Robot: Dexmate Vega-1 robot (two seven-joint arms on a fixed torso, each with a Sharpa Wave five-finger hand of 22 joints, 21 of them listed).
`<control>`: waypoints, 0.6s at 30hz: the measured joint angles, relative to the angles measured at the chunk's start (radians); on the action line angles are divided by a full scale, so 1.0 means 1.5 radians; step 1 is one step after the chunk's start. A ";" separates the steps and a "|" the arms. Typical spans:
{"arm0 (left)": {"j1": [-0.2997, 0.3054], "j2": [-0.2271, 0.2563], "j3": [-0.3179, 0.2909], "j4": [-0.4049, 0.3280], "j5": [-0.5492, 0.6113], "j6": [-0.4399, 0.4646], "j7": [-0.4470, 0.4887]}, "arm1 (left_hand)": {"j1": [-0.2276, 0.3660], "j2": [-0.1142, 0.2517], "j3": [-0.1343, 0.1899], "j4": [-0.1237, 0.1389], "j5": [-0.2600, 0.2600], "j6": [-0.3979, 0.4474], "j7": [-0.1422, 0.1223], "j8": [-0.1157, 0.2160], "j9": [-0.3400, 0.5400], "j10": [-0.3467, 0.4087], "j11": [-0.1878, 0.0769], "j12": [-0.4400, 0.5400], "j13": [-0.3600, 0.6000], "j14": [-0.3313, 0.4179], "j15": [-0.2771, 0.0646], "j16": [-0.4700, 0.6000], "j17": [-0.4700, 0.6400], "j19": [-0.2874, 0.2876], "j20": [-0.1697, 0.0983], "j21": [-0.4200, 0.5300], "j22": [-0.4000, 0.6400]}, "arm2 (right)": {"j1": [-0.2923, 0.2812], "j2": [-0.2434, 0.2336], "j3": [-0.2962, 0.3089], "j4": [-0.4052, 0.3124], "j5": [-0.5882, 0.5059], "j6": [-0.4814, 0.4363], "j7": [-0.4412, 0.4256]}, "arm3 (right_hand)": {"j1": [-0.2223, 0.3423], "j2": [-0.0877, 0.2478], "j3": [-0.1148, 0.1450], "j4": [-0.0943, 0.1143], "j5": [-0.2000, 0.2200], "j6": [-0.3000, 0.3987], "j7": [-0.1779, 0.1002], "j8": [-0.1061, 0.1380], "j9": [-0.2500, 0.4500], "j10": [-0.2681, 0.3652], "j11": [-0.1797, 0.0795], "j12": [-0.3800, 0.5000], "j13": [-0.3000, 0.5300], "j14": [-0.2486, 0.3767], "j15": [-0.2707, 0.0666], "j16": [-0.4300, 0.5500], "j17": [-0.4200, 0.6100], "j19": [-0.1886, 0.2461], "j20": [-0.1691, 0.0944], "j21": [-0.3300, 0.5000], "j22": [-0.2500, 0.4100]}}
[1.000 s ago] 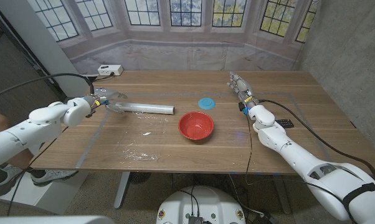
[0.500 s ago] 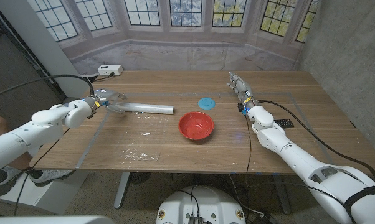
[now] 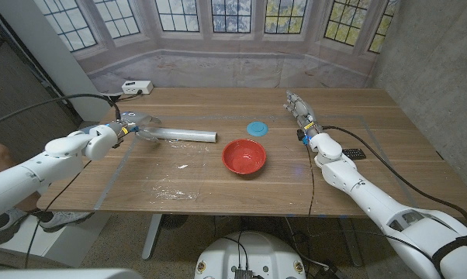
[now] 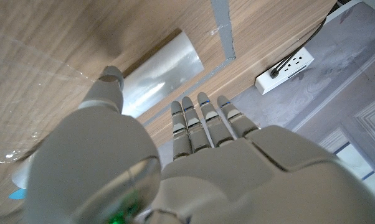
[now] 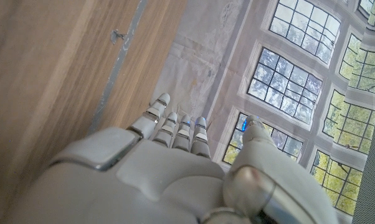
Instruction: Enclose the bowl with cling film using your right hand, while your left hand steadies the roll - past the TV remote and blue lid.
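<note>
A red bowl (image 3: 244, 156) sits on the wooden desk (image 3: 218, 182), and I will use it to place the other things. The bowl has nothing in it and nothing over it.

The cling film roll (image 3: 181, 135) lies on its side, off to the left of the bowl and a bit farther back. The left hand (image 3: 134, 125) is at the far end of the roll, the end away from the bowl. From the left wrist view the fingers (image 4: 203, 121) point straight out beside the roll (image 4: 156, 71), spread a little, and the thumb reaches toward it. I cannot tell if the hand is really holding the roll or only near it.

A small blue lid (image 3: 256, 128) lies flat just behind the bowl.

The right hand (image 3: 299, 106) is well to the right of the bowl and farther back. Its fingers (image 5: 175, 127) are stretched out and hold nothing.

A black TV remote (image 3: 355, 153) lies to the right of the bowl, partly hidden by the right arm.

A white power strip (image 3: 136, 87) sits at the back left corner, far from the bowl.
</note>
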 measured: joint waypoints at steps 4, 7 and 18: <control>0.000 0.000 0.000 0.000 -0.001 0.005 0.000 | 0.000 0.000 0.000 0.000 0.000 0.000 0.000 0.000 0.000 0.000 0.000 0.000 0.000 0.012 -0.012 0.000 0.000 0.006 0.001 0.000 0.000 | 0.000 -0.001 0.000 -0.001 0.000 0.000 0.000 | 0.003 0.003 0.000 0.000 0.000 0.000 0.000 0.000 0.000 0.000 0.000 0.000 0.000 0.000 0.000 0.000 0.000 0.000 0.000 0.000 0.000; 0.001 -0.008 0.007 -0.002 -0.002 0.008 0.000 | 0.001 0.001 0.000 0.000 0.000 0.003 0.003 0.000 0.000 0.000 0.000 0.000 0.000 0.019 -0.019 0.003 0.000 0.009 -0.001 0.000 0.000 | -0.001 -0.002 0.000 -0.001 0.002 -0.002 0.004 | 0.004 0.004 0.000 0.000 0.000 0.000 0.000 0.000 0.000 0.000 0.000 0.000 0.000 0.000 0.000 0.000 0.000 0.000 0.000 0.000 0.000; 0.002 -0.012 0.014 0.006 -0.001 0.006 0.010 | 0.006 0.006 0.000 0.000 0.000 0.009 -0.001 0.000 0.000 0.000 0.000 -0.005 0.000 0.026 -0.026 0.003 0.000 0.012 -0.005 0.000 0.000 | -0.002 -0.006 -0.001 -0.007 0.002 -0.007 0.007 | 0.004 0.004 0.000 0.000 0.000 0.000 0.000 0.000 0.000 0.000 0.000 0.000 0.000 0.000 0.000 0.000 0.000 0.000 0.000 0.000 0.000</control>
